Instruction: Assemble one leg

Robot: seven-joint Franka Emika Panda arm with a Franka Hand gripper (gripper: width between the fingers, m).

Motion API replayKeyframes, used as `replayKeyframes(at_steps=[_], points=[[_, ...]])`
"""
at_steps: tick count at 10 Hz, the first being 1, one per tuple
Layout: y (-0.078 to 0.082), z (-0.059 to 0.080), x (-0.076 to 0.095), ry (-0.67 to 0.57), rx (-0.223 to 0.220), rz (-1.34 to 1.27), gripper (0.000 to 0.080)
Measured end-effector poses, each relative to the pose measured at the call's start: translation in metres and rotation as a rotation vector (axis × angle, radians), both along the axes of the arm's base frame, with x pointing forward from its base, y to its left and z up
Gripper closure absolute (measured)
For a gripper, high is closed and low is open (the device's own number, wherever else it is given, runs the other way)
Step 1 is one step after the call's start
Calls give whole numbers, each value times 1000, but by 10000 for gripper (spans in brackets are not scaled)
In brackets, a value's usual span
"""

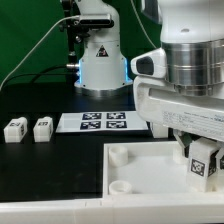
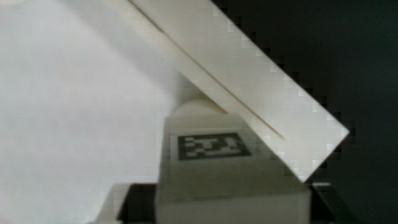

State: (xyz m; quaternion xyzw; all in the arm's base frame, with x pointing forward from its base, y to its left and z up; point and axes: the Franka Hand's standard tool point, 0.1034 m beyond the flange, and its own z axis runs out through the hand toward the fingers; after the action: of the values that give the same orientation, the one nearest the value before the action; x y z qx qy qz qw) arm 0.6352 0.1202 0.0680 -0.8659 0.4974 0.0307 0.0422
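Close up, we see a leg (image 2: 214, 160), a stubby white block, rising from the near edge of the wrist view with a black-and-white square tag on the face turned toward us. Dark shapes, too blurred for us to identify, flank its base on both sides. Behind it a large white plate (image 2: 71, 110) fills one half of the picture. Its raised rim (image 2: 249, 80) runs diagonally across the frame, passing just behind the leg's top. Beyond that rim lies a black table surface (image 2: 338, 50).

Robotics lab, marker board (image 1: 103, 121) (tagged), black table (image 1: 30, 105)
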Motion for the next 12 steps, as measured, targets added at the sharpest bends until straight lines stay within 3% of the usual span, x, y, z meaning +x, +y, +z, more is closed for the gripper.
replayKeyframes(at_steps=[4,6,10,11,12], points=[[-2,-2,-1,93,15,-760,503],[-3,-1,-1,99,15,-883,503],[-4,-2,-3,100,-3,-856,502],[-4,-2,-3,100,-3,-855,330],[-4,-2,-3,100,-3,-854,330]])
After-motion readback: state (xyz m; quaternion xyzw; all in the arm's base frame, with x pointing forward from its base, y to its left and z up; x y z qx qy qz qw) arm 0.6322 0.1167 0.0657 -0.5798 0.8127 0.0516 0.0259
